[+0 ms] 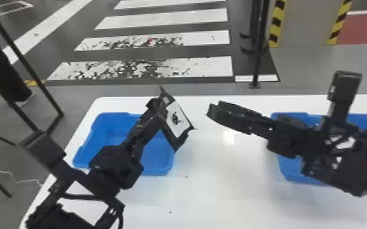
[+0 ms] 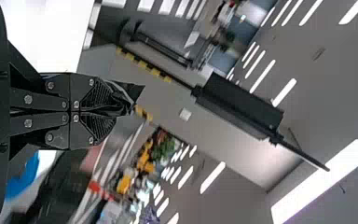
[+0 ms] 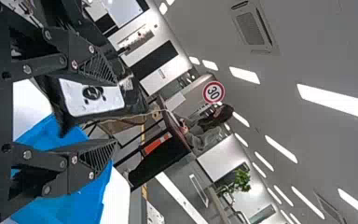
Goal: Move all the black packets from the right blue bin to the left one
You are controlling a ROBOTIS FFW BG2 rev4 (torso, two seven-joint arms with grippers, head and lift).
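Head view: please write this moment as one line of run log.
left gripper: shut on black packet | packet: raised near left bin | right gripper: open, empty, above table

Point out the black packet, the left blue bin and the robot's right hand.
Black packet (image 1: 176,119), head view, white label.
Left blue bin (image 1: 159,156), head view, bare inside.
Right hand (image 3: 116,112), right wrist view, between fingertips.

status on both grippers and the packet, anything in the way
Left gripper shut on a black packet, head view showing it across the left blue bin's right edge. Right gripper open, no packet. No obstruction seen.
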